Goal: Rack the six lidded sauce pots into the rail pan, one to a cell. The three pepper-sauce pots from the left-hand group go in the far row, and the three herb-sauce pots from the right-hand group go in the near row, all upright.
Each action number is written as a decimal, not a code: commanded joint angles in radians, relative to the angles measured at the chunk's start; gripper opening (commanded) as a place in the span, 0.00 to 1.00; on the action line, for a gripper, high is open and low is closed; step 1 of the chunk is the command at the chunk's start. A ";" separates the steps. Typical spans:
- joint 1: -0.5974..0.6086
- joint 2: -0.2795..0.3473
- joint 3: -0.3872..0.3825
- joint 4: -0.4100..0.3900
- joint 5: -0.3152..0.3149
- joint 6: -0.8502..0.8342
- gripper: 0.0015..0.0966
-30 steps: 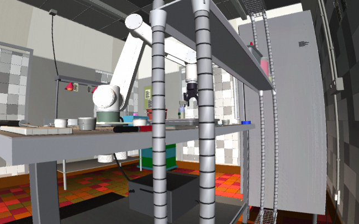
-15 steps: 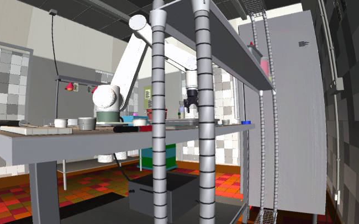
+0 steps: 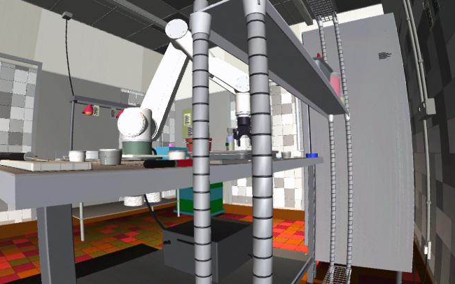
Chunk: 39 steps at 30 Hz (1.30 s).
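On the far part of the worktop the rail pan (image 3: 232, 154) shows only as a low grey edge, partly hidden by two ribbed shelf posts. My gripper (image 3: 242, 140) hangs open and empty just above the pan, with one post covering its right side. A small pot (image 3: 286, 154) stands on the table right of the pan, and a white lidded pot (image 3: 177, 154) stands left of it. The pan's cells and any pots inside them are hidden from this low angle.
A grey tub (image 3: 109, 156) and a white dish (image 3: 77, 155) stand on the near left of the table, by a white board (image 3: 45, 165). A black and red tool (image 3: 167, 163) lies near the table edge. The ribbed posts (image 3: 201, 141) and the overhead shelf (image 3: 285, 60) stand close in front.
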 commanded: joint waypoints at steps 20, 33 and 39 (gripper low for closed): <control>0.000 0.057 0.030 0.000 -0.087 0.000 0.78; 0.000 0.065 0.034 0.000 -0.100 0.000 0.78; 0.000 0.065 0.034 0.000 -0.100 0.000 0.78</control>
